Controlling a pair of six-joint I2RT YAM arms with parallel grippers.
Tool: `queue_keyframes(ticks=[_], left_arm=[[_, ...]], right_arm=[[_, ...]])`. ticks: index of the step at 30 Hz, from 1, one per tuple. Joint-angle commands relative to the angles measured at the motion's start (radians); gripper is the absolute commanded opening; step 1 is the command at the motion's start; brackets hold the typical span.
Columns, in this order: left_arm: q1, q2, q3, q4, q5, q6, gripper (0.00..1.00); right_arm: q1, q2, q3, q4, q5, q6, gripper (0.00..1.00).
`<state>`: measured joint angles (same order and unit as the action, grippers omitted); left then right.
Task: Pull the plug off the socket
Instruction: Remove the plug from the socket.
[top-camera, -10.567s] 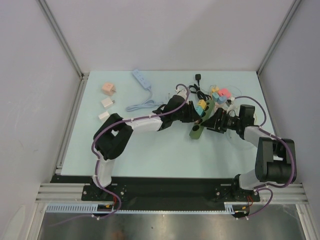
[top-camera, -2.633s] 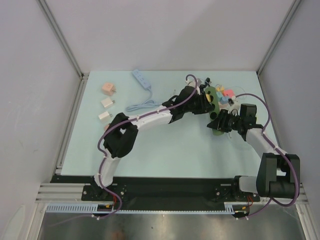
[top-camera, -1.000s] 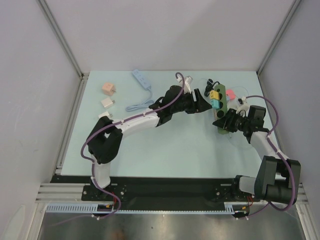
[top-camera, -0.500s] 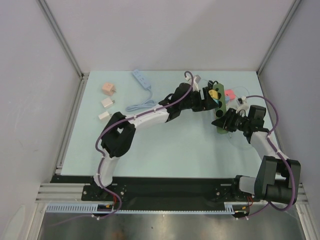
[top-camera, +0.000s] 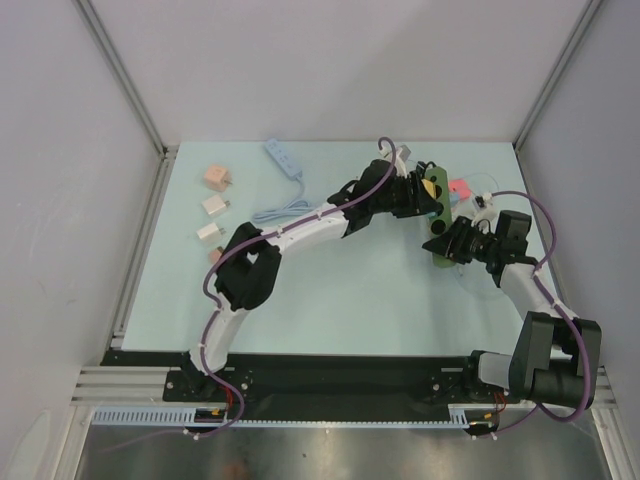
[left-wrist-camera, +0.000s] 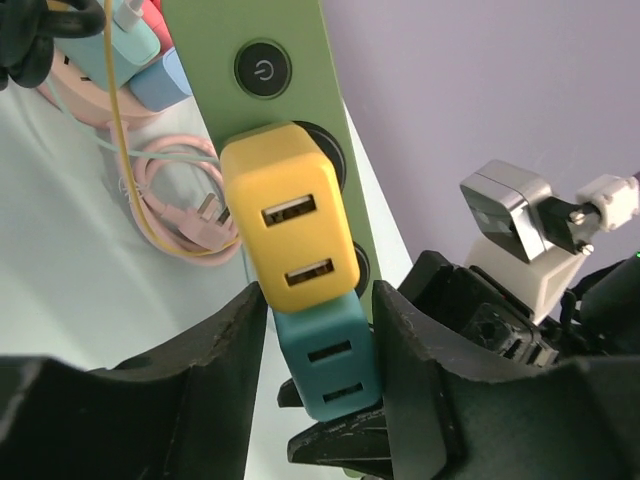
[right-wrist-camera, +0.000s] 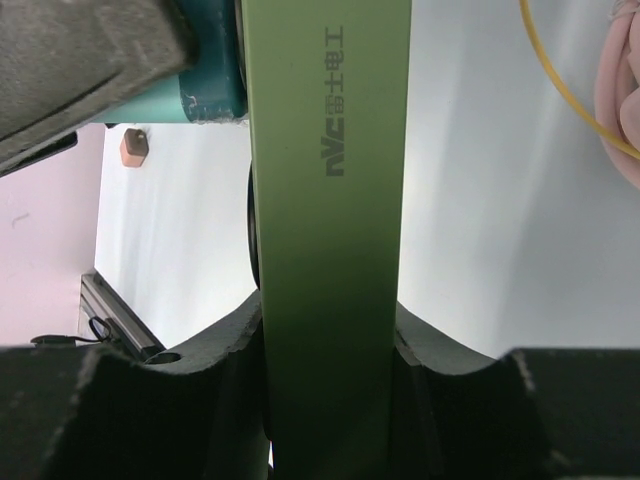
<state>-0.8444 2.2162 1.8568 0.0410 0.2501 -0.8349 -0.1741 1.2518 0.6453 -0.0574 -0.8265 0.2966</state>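
The teal plug (left-wrist-camera: 335, 385) sits on the face of the green power strip (left-wrist-camera: 215, 90), directly below a yellow two-port USB plug (left-wrist-camera: 288, 230) that touches its upper end. The left gripper (left-wrist-camera: 320, 340) is still closing around the teal plug, one dark finger to each side. The yellow plug and the fingers hide where the teal plug meets the strip, so it cannot be told whether its pins are seated. Its lower end is in plain view between the fingers.

In the right wrist view the right gripper (right-wrist-camera: 328, 350) is closed around the strip's narrow body, both fingers tight on its edges. Only a corner of the teal plug shows there, under a blurred grey finger.

From above, the strip lies at the far right of the table (top-camera: 330, 300), largely covered by the two wrists. Just beyond the strip's round power button (left-wrist-camera: 262, 70) are a coiled pink cable (left-wrist-camera: 175, 190), a thin yellow cable (left-wrist-camera: 118, 120) and pink and blue adapters, partly cropped. Well apart on the left are a pale blue power strip (top-camera: 283, 157), a pink charger cube (top-camera: 214, 177) and two white chargers (top-camera: 214, 205).
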Motion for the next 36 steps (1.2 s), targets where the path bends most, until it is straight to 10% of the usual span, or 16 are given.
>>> queue_keyframes(ticks=[1, 8, 10, 23, 36], left_arm=[[-0.010, 0.017, 0.070, -0.016, -0.006, 0.020, 0.50], [-0.019, 0.048, 0.139, -0.061, -0.029, 0.036, 0.33], [-0.019, 0.043, 0.137, -0.075, -0.049, 0.040, 0.00], [-0.070, -0.078, 0.128, -0.342, -0.413, 0.218, 0.00], [0.073, -0.274, -0.320, 0.102, 0.070, 0.102, 0.00]], right_arm=[[0.010, -0.028, 0.028, 0.143, -0.036, -0.019, 0.00], [0.018, -0.029, 0.030, 0.140, -0.020, -0.019, 0.00], [0.018, -0.029, 0.031, 0.134, -0.010, -0.020, 0.00], [0.073, -0.054, 0.059, 0.021, 0.426, -0.051, 0.00], [0.054, -0.034, 0.057, 0.030, 0.360, -0.051, 0.00]])
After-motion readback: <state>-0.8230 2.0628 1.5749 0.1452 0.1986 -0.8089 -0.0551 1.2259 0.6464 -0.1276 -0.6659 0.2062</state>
